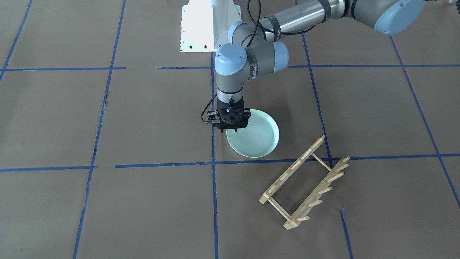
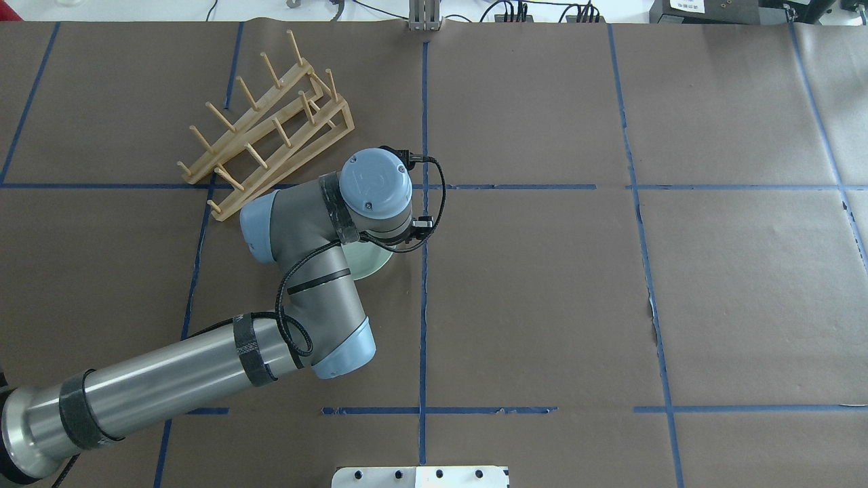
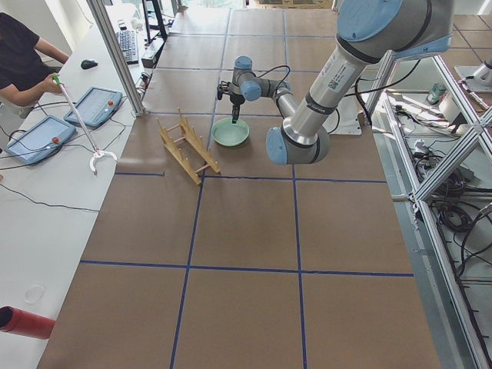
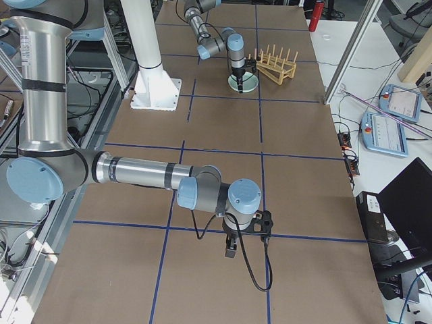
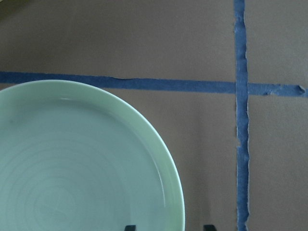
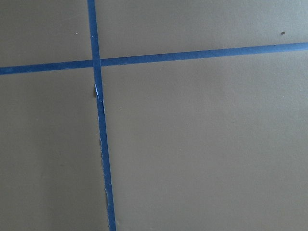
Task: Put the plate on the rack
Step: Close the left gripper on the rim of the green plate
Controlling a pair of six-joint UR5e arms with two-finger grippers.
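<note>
The pale mint-green plate (image 1: 257, 138) lies flat on the brown table; it fills the lower left of the left wrist view (image 5: 72, 168). In the overhead view only a sliver of the plate (image 2: 371, 261) shows beside the arm. My left gripper (image 1: 233, 129) points straight down over the plate's rim and is open. Its two dark fingertips (image 5: 130, 227) stand one on each side of the rim, not touching it. The wooden rack (image 1: 305, 183) stands empty beside the plate, a short way off. My right gripper (image 4: 229, 248) hangs over bare table far from both; I cannot tell whether it is open or shut.
Blue tape lines (image 5: 240, 120) cross the brown paper table. The white robot base (image 1: 210, 25) stands at the table's robot side. An operator (image 3: 23, 61) sits at a side desk with tablets, beyond the table's edge.
</note>
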